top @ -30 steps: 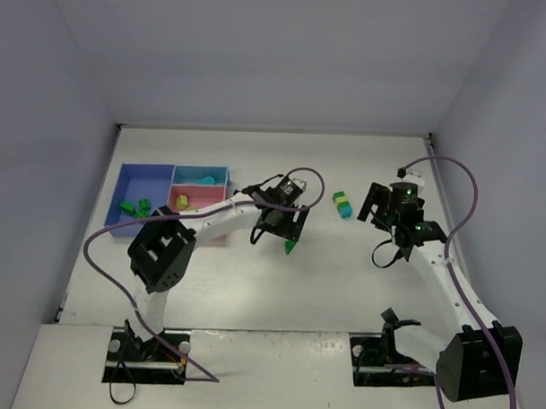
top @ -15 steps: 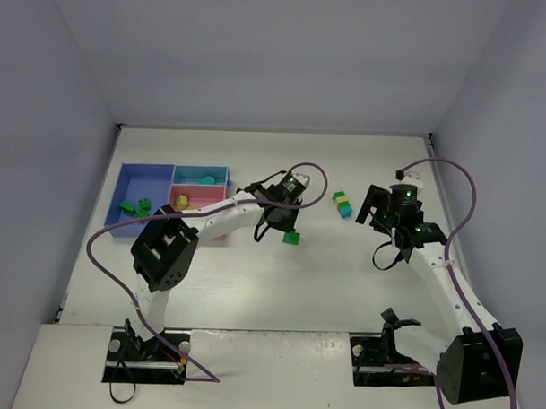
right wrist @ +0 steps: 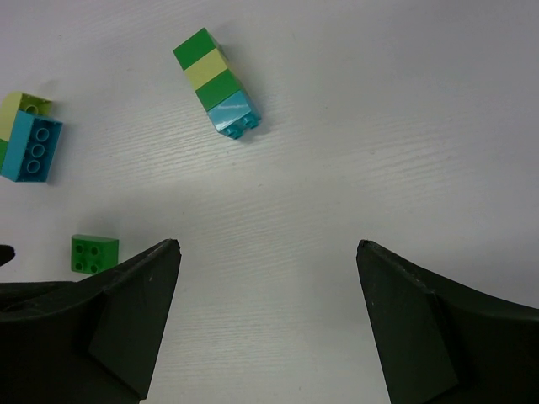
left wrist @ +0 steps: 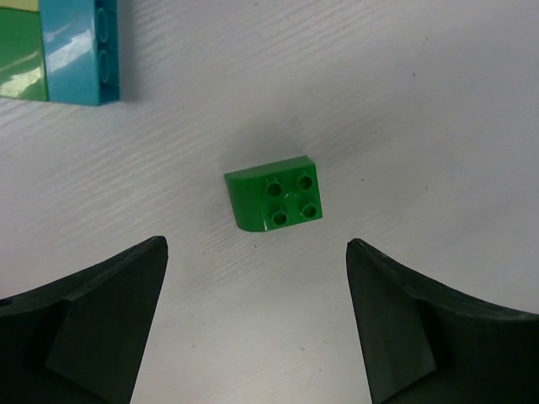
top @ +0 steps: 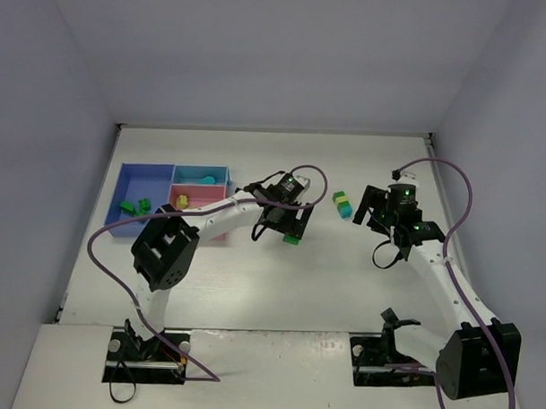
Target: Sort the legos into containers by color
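Legos point(top: 128, 206), green, lie in blue tray point(top: 150, 182) (teal brick point(top: 205, 179) in light-blue tray point(top: 186, 174)).

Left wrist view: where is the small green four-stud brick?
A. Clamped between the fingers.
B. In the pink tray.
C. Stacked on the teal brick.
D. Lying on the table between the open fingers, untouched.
D: the green brick lies studs-up on the table, with bare table showing between it and each finger of the open left gripper.
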`<act>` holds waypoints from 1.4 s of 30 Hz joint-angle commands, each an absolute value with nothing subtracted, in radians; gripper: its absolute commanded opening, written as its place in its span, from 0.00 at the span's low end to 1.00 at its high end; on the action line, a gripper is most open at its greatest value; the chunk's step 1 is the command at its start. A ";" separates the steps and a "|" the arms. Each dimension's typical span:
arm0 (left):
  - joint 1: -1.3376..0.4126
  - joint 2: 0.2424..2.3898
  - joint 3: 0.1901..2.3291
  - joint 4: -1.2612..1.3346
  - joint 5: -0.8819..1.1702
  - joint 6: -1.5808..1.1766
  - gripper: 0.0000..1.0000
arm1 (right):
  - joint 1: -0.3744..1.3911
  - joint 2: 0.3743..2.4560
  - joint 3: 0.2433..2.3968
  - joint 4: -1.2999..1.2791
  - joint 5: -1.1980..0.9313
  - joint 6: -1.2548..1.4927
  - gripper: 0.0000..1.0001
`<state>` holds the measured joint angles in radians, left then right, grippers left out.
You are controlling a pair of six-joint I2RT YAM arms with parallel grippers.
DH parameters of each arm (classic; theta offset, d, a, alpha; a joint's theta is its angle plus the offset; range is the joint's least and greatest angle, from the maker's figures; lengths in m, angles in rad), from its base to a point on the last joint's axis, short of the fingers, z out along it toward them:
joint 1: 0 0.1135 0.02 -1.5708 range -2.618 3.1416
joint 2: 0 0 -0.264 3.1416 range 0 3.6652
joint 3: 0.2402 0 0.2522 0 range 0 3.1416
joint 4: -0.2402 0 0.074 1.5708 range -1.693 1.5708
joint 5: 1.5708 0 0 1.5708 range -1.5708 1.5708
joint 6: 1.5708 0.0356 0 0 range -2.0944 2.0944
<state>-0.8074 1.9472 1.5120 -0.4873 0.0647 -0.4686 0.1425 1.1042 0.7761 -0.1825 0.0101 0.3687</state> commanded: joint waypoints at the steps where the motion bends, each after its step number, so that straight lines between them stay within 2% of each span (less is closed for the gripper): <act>1: -0.816 1.970 1.586 -0.451 0.104 -0.402 0.80 | 0.137 1.078 0.781 -0.133 -0.023 0.361 0.82; 12: -0.815 2.035 1.657 -0.472 0.225 0.092 0.80 | 0.135 1.017 0.749 -0.137 -0.058 0.348 0.82; 22: -0.818 2.135 1.712 -0.535 0.339 0.274 0.80 | 0.133 0.983 0.736 -0.167 -0.067 0.359 0.82; 26: -0.818 2.175 1.732 -0.571 0.347 0.293 0.76 | 0.135 0.974 0.729 -0.172 -0.071 0.368 0.82; 29: -0.818 2.189 1.738 -0.584 0.351 0.281 0.69 | 0.135 0.973 0.732 -0.176 -0.071 0.370 0.82; 33: -0.818 2.189 1.715 -0.588 0.351 0.255 0.32 | 0.135 0.968 0.735 -0.179 -0.068 0.373 0.82; 34: -0.818 2.186 1.694 -0.586 0.348 0.249 0.20 | 0.135 0.966 0.736 -0.179 -0.066 0.373 0.82; 37: -0.818 2.148 1.655 -0.572 0.328 0.212 0.03 | 0.135 0.973 0.736 -0.178 -0.063 0.374 0.82; 38: -0.816 2.108 1.628 -0.565 0.319 0.184 0.00 | 0.133 0.976 0.736 -0.178 -0.063 0.373 0.82; 42: -0.784 1.964 1.563 -0.490 0.218 0.072 0.00 | 0.135 0.991 0.744 -0.173 -0.066 0.373 0.82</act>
